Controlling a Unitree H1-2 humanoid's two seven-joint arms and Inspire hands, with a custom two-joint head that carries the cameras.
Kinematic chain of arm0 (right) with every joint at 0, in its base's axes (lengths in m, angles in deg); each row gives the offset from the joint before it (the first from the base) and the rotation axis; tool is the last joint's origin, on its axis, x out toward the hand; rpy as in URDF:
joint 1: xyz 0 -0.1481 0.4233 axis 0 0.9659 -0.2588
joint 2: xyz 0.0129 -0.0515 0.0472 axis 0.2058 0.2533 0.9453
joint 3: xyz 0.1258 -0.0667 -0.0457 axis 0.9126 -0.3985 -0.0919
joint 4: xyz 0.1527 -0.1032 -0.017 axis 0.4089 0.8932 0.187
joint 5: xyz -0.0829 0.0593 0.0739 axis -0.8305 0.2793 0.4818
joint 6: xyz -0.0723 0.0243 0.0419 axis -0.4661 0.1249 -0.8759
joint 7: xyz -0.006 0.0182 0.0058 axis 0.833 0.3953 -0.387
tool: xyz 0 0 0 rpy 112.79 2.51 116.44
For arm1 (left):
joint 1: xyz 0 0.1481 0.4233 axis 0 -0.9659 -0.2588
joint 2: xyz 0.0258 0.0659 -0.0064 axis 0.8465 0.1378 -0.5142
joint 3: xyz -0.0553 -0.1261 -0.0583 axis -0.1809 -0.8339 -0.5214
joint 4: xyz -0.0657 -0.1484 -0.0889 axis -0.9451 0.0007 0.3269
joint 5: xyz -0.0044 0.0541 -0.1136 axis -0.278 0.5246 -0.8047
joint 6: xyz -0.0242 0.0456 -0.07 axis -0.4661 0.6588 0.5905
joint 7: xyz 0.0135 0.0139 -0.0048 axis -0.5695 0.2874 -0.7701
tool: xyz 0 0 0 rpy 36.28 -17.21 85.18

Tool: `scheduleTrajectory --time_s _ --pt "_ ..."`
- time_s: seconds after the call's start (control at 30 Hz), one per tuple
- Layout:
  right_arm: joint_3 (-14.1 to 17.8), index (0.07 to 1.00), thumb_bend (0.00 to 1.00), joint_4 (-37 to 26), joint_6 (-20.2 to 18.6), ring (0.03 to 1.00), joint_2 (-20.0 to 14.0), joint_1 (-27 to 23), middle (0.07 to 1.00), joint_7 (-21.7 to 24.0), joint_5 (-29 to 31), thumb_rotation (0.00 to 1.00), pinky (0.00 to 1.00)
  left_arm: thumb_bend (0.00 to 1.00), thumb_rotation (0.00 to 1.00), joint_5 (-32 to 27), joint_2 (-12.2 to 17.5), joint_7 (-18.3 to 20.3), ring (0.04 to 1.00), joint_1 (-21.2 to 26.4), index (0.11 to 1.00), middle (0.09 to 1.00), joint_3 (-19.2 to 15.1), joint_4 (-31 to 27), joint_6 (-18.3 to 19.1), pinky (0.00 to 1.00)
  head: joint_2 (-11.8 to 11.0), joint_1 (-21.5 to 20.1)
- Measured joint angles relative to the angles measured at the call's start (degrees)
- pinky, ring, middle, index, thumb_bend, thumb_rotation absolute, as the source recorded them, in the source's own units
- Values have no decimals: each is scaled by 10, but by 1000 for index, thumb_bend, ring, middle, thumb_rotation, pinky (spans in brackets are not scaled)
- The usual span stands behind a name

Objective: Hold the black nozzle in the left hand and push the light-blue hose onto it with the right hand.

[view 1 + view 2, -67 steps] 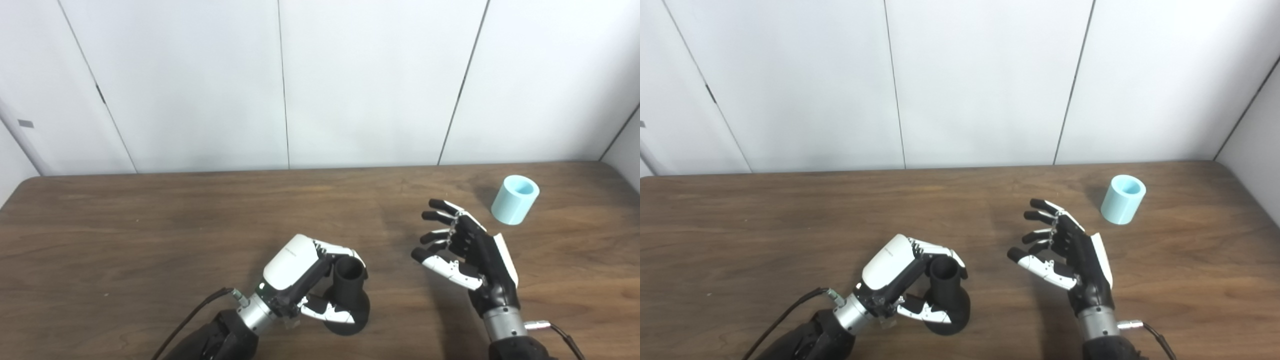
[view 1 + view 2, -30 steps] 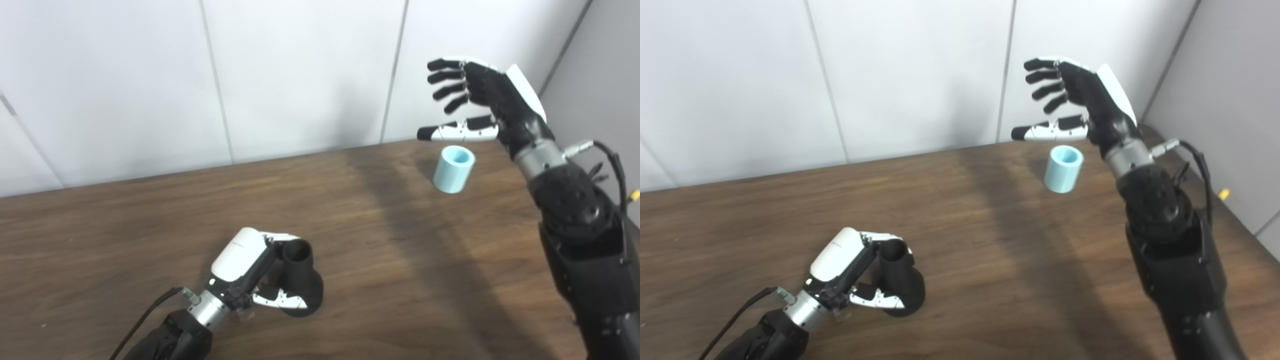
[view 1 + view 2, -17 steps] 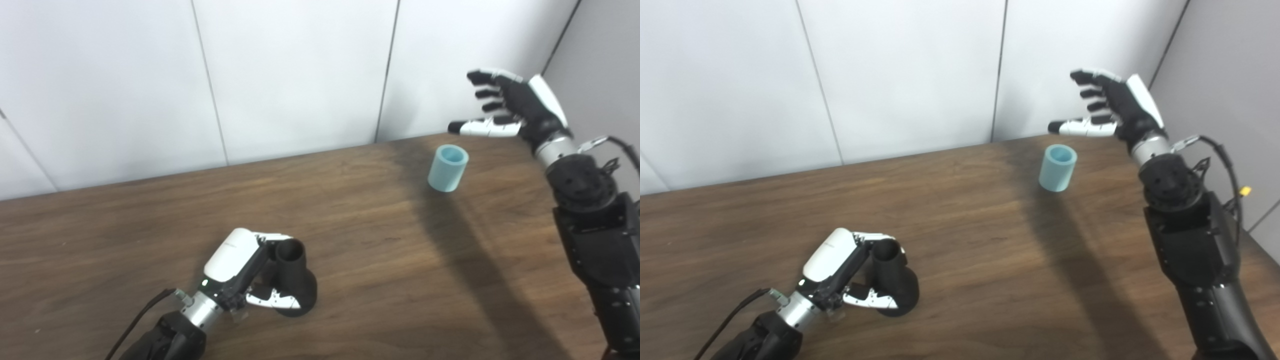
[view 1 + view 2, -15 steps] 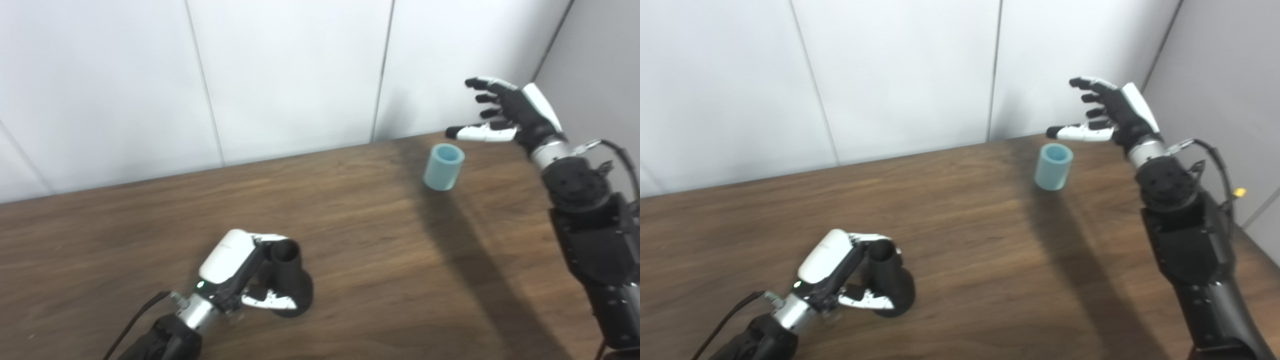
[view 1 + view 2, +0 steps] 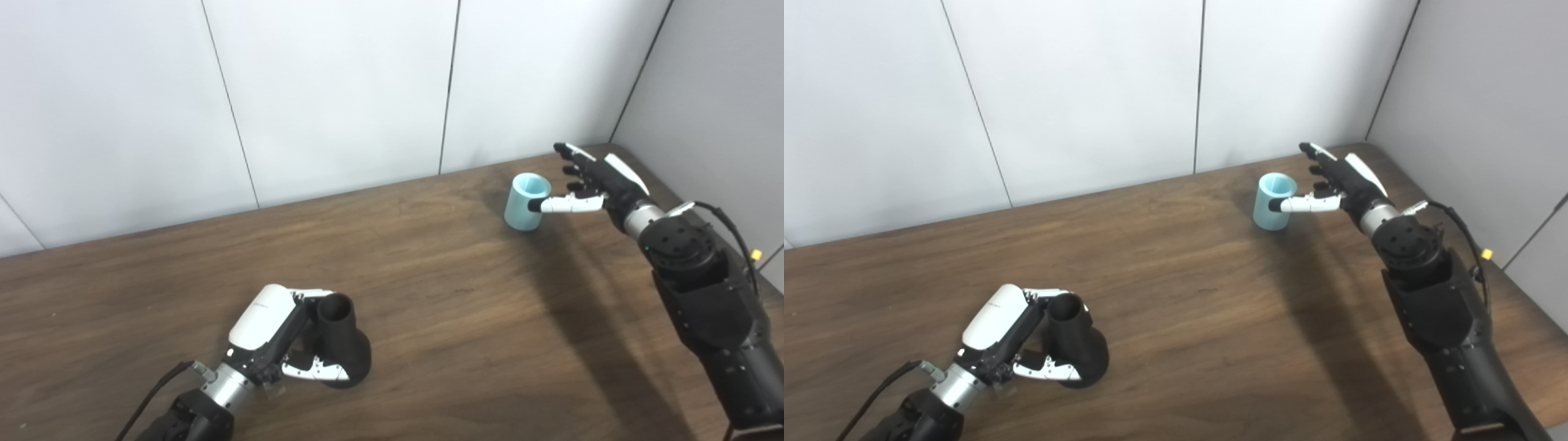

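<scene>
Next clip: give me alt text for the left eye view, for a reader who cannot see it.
On a brown wooden table, the left hand grips a black nozzle standing near the front edge. Far off at the back right, the right hand is open beside an upright light-blue hose, thumb across its front, not closed on it. White wall panels stand behind.

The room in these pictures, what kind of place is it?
Probably a lab or test room for robots, not a home. A bare wooden table stands in a corner of plain white panel walls, holding only a black nozzle and a light-blue hose.
</scene>
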Motion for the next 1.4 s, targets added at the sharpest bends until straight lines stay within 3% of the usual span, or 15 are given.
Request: scheduleTrajectory --time_s 0.47,0.73,0.9,1.03,1.4 --pt "-4 1000 826 67 22 973 28 -6 1000 -9 13 227 907 505 0 0 2 6 434 -2 508 488 -7 -1 -2 460 4 3" --pt "1 1000 823 109 39 936 42 -30 1000 -35 16 191 848 504 0 0 5 7 423 -5 516 484 -9 -4 -2 445 10 8" --pt "-6 1000 813 112 40 920 50 -36 987 -48 11 174 834 505 0 0 10 9 426 -11 511 487 -11 -15 -2 446 12 12" --pt "-16 1000 810 127 62 903 51 -41 958 -55 9 148 833 505 0 0 15 9 430 -14 506 491 -12 -19 -2 448 12 12" --pt "-36 877 874 171 115 717 65 -61 811 -100 -11 118 625 505 0 0 16 9 434 -16 506 490 -13 -21 -2 456 23 20"
